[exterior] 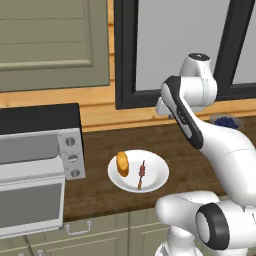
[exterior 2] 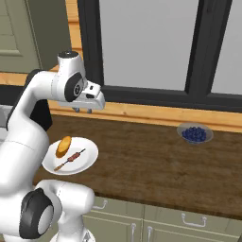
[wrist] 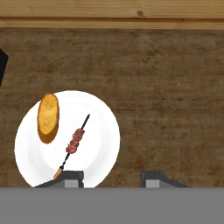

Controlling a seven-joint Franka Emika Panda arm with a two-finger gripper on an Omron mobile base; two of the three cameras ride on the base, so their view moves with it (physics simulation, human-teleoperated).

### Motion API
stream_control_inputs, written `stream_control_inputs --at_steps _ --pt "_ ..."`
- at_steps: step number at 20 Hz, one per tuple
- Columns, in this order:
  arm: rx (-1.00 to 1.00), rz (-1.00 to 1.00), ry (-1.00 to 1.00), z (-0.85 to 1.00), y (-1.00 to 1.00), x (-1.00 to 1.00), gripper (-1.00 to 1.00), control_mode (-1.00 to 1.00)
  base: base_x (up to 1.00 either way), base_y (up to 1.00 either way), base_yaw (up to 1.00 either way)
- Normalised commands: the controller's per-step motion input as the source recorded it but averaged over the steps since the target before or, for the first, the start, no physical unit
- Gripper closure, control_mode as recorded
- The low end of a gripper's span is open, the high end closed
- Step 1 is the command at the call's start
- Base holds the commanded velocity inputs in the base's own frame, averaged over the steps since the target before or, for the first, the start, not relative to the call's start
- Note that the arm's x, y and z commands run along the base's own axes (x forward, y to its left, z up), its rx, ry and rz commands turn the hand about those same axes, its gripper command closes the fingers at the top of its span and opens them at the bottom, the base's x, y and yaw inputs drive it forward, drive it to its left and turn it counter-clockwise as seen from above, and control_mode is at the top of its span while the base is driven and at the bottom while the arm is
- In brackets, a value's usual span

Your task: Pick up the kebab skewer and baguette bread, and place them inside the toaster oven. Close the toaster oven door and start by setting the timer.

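My pincer (exterior 2: 83, 110) hangs in the air above the wooden counter (exterior 2: 151, 156), high over the plate's right edge. Jaws are apart w/ a clear gap btwn the tips in the hand view (wrist: 111, 177); nothing held, nothing touched.

White plate (exterior: 156, 172) sits on the counter, left of the pincer, just right of the toaster oven (exterior: 40, 165). Kebab skewer (exterior: 141, 174) lies flat on the plate, approx centre-right. Long axis runs near-to-far, far end leaning a bit right; meat chunks mid-stick, bare stick at both ends. In hand view it's a diagonal (wrist: 73, 144), one end close to my left tip.

Baguette bread (exterior: 122, 163) lies on the plate's left part, beside the skewer, not touching it. Long axis also roughly near-to-far, approx parallel to the stick.

Oven at far left of counter, toaster oven door (exterior: 30, 205) dropped open toward the near side, three knobs on its right.

Bowl of blueberries (exterior 2: 194, 134) far right, well apart from the plate.
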Motion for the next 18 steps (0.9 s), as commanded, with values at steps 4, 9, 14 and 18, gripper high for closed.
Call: stream_control_inputs --at_steps 4,9,14,18 --pt "0.00 0.00 0.00 0.00 0.00 0.00 -1.00 1.00 0.00 0.00 0.00" --pt "0.00 0.00 0.00 0.00 0.00 0.00 -1.00 1.00 0.00 0.00 0.00" --pt "0.00 0.00 0.00 0.00 0.00 0.00 -1.00 1.00 -0.14 0.12 -0.01" --pt "0.00 0.00 0.00 0.00 0.00 0.00 -1.00 1.00 -0.03 0.60 0.00"
